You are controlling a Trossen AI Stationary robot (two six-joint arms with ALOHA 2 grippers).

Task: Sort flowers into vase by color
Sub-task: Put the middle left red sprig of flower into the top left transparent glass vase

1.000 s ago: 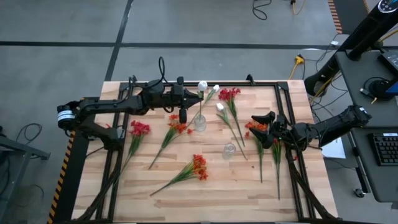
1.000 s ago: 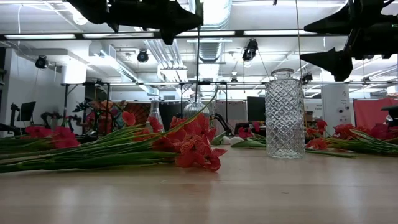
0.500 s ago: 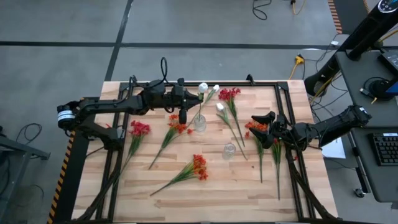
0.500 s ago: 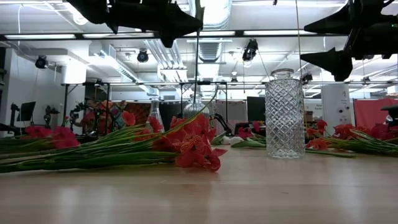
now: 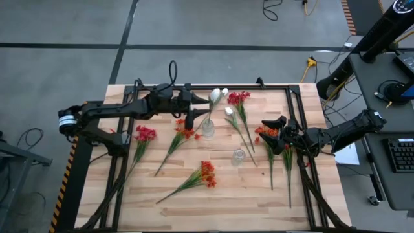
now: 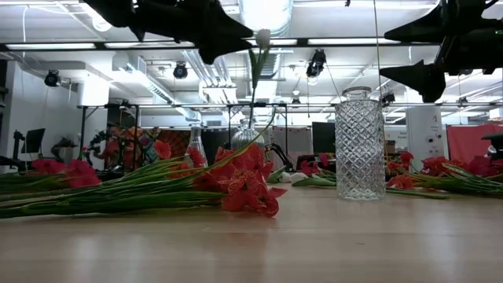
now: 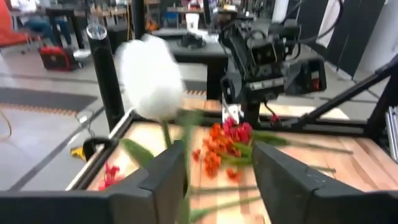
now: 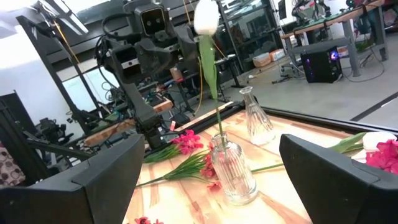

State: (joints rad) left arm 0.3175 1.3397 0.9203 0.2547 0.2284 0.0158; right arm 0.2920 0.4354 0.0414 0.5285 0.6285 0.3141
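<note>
Left end effector beside vase, mid-table, flowers around.

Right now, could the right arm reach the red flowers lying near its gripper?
Probably yes. The right gripper hangs open right above the red flowers at the table's right side, and nothing seems to lie between them.

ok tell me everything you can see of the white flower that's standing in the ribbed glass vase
The white flower is a single closed white bud on a long thin green stalk with a narrow leaf, artificial-looking. It stands nearly upright with its stalk's lower end inside the ribbed clear glass vase, leaning slightly. The left gripper hovers beside it, fingers parted, apparently not gripping it.
</note>
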